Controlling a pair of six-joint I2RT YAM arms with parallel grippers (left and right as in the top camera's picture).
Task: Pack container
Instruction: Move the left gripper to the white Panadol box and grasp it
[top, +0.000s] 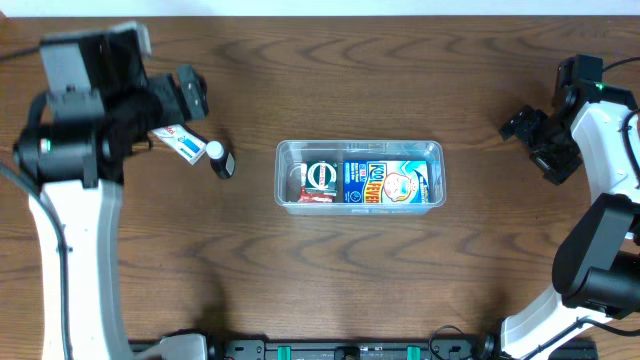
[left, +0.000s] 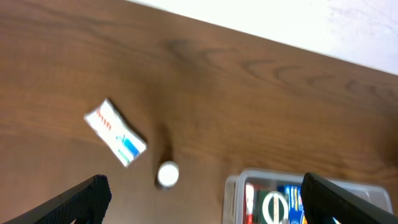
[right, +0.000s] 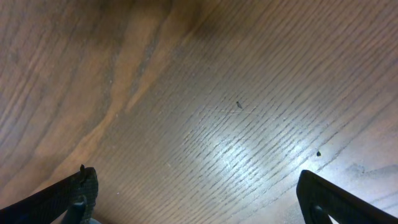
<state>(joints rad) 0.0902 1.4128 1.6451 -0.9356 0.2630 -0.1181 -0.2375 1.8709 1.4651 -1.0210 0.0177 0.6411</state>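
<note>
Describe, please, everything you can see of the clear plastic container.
The container is a clear plastic tub, rectangular with rounded corners and a rim, open on top. It sits flat near the middle of the wooden table, long side left to right. Inside lie a blue-and-white flat box, a dark green pack with a round white logo and something red.

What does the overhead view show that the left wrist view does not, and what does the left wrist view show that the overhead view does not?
Only overhead: the right end effector and the whole container, with the complete blue-and-white box inside.
Only left wrist: the small packet fully uncovered, since the left arm hides part of it overhead, and a close look at the open left end effector.
Both: the packet, the small white-capped item beside it, the container's left end, and the wooden table.
</note>
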